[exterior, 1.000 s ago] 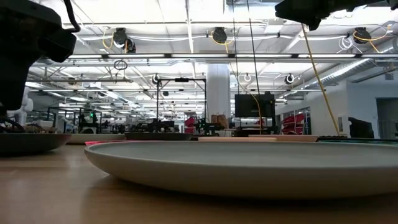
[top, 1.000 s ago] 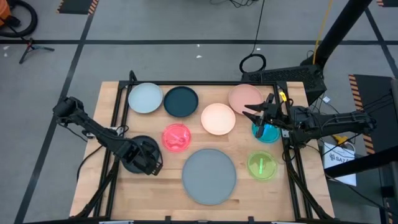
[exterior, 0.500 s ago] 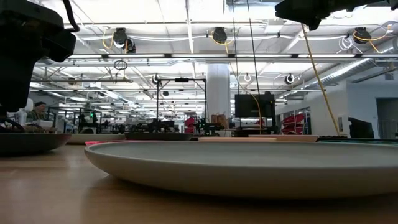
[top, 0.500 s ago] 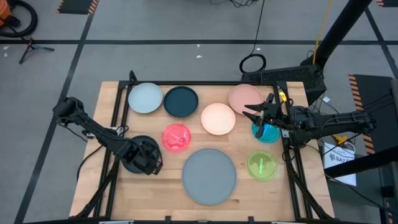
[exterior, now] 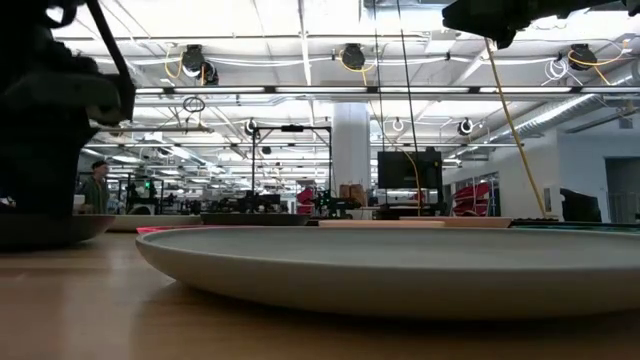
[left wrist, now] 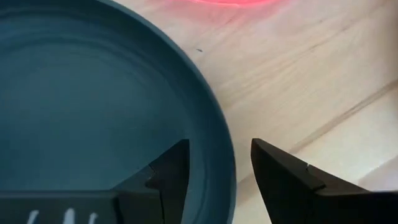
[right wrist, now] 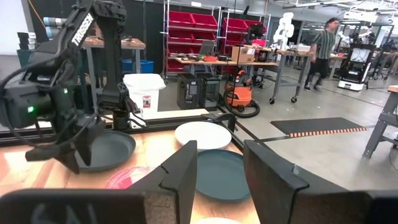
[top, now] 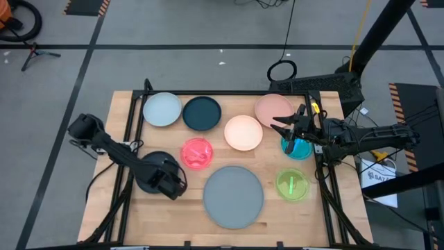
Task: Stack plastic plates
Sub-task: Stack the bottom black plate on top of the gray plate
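Since a second ago our left pincer has slid toward 4 o'clock, fingers parted astride the rim of the round black plastic plate at the surface's 8 o'clock; a grasp looks imminent. Our right pincer hangs released, unmoved.

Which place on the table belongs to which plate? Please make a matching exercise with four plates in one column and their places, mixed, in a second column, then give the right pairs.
Things:
1. large grey plate
2. pale blue plate
3. green plate
4. black plate

Places:
A. under the left claw
B. far left corner
C. near edge, in the middle
D. near right, below the right claw

Pairs: 1-C, 2-B, 3-D, 4-A
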Robot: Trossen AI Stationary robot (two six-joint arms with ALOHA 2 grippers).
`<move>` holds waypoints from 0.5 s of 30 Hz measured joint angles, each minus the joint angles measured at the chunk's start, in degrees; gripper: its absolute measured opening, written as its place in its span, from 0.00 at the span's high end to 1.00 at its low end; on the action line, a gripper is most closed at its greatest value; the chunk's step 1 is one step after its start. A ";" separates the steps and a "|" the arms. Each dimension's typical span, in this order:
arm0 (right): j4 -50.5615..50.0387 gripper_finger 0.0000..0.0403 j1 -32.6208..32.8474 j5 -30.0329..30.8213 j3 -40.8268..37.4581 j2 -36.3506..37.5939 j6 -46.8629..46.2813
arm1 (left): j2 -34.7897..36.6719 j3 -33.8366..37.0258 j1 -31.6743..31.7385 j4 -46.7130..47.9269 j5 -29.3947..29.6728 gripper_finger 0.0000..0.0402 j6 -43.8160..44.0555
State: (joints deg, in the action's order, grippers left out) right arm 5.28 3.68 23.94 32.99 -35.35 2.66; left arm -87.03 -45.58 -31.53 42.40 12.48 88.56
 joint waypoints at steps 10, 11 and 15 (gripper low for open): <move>0.01 0.69 0.00 0.00 0.00 0.00 0.00 | -3.77 0.00 0.00 -1.48 -0.42 0.56 -0.45; 0.02 0.69 0.00 0.00 0.00 0.00 0.00 | -3.76 0.00 0.00 -1.44 -0.13 0.56 -0.47; 0.02 0.69 0.00 0.00 0.00 0.00 -0.01 | -3.75 0.00 -0.31 -1.36 0.76 0.63 -0.40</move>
State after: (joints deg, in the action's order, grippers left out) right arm 5.30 3.68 23.94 32.99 -35.35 2.65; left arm -90.78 -45.58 -31.83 41.04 13.24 88.16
